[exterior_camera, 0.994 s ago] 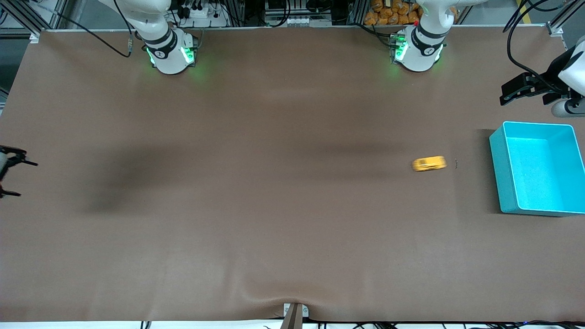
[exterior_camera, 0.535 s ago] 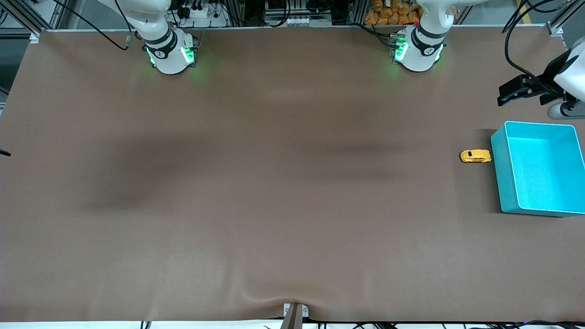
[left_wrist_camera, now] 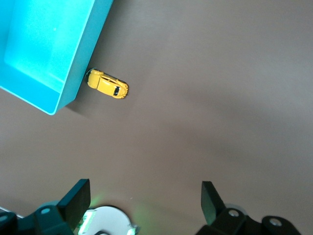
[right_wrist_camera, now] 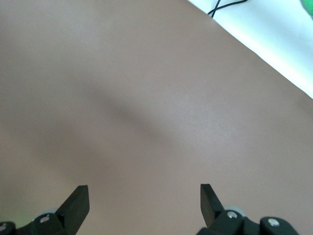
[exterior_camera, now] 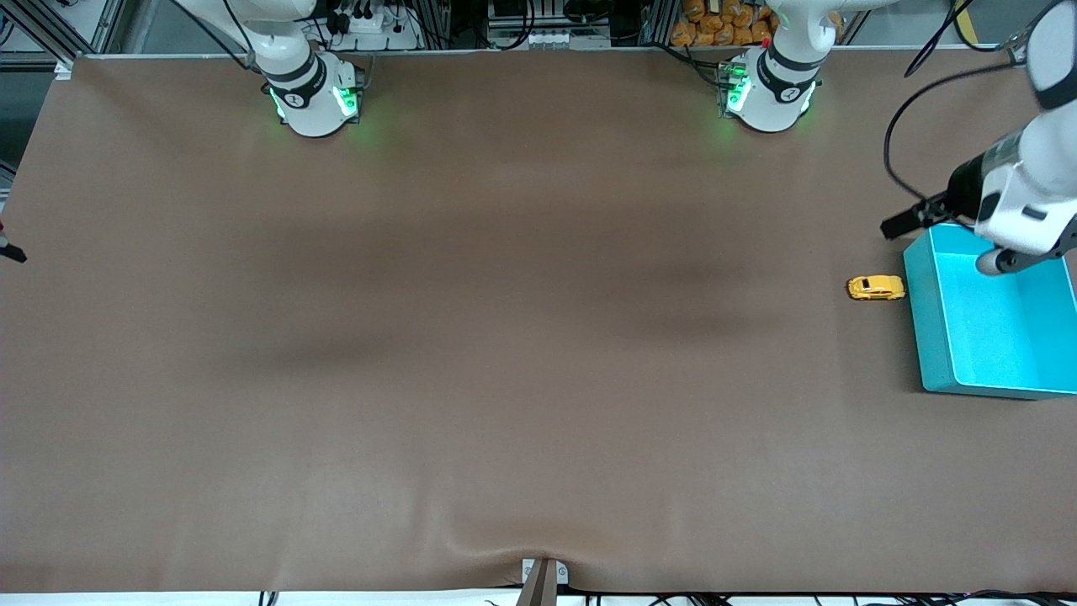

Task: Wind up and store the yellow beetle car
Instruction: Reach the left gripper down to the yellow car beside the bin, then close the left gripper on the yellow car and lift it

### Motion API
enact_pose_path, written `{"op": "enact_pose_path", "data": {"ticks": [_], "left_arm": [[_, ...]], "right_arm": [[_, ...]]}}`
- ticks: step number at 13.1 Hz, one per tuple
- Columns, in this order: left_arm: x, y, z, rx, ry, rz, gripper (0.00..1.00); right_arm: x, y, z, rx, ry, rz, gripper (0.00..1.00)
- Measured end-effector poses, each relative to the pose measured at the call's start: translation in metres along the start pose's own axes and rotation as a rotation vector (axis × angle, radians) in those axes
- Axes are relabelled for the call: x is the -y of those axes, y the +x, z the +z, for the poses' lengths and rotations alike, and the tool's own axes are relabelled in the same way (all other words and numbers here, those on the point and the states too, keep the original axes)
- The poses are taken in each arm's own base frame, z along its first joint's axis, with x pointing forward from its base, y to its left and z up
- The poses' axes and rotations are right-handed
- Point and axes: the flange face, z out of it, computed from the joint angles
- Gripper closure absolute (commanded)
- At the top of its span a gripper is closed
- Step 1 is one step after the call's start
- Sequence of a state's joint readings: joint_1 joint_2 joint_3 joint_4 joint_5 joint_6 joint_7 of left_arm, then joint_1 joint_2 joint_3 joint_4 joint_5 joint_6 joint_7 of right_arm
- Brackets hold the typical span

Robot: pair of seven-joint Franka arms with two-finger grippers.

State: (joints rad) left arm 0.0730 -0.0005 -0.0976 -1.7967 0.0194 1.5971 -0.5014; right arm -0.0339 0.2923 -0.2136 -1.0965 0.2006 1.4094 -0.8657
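Observation:
The yellow beetle car (exterior_camera: 876,288) stands on the brown table, its nose against the outer wall of the turquoise bin (exterior_camera: 919,320). In the left wrist view the car (left_wrist_camera: 107,84) sits at the bin's wall (left_wrist_camera: 78,63). My left gripper (exterior_camera: 904,221) hangs in the air over the table by the bin's corner nearest the arms' bases, apart from the car. It is open and empty (left_wrist_camera: 145,198). My right gripper (exterior_camera: 10,250) is at the right arm's end of the table, mostly out of the front view. It is open and empty (right_wrist_camera: 144,200).
The bin is empty and stands at the left arm's end of the table. The arm bases (exterior_camera: 313,101) (exterior_camera: 767,94) stand along the table's edge farthest from the front camera. The left wrist view shows the left base (left_wrist_camera: 105,221). The tablecloth has a wrinkle (exterior_camera: 505,539) near the front edge.
The car rolled toward the bin, stopped against its wall and has stayed there. My left arm swung down toward the bin's corner. My right gripper drew almost out of the front view.

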Motion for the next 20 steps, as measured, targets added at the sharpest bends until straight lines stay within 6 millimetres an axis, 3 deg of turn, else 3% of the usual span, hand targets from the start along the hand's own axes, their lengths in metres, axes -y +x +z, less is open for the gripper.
{"op": "enact_pose_path", "data": {"ticks": [2, 5, 7, 11, 16, 20], "left_arm": [[0.019, 0.019, 0.037, -0.014, -0.019, -0.152, 0.0], [0.05, 0.037, 0.106, -0.014, -0.038, -0.344, 0.0], [0.063, 0.038, 0.143, 0.001, -0.037, -0.428, 0.0], [0.071, 0.05, 0.194, -0.004, -0.042, -0.652, 0.0], [0.098, 0.088, 0.252, -0.03, -0.095, -0.849, 0.0], [0.107, 0.093, 0.29, -0.022, -0.043, -0.829, 0.0]], "right_arm": [[0.027, 0.008, -0.018, -0.018, -0.006, 0.122, 0.0], [0.062, 0.011, -0.03, -0.022, 0.014, 0.27, 0.0], [0.082, 0.012, -0.026, -0.004, 0.033, 0.353, 0.0], [0.129, 0.022, -0.009, 0.065, 0.032, 0.496, 0.0], [0.136, 0.008, 0.015, 0.119, 0.05, 0.564, 0.0], [0.138, -0.004, 0.032, 0.126, 0.04, 0.619, 0.0]]}}
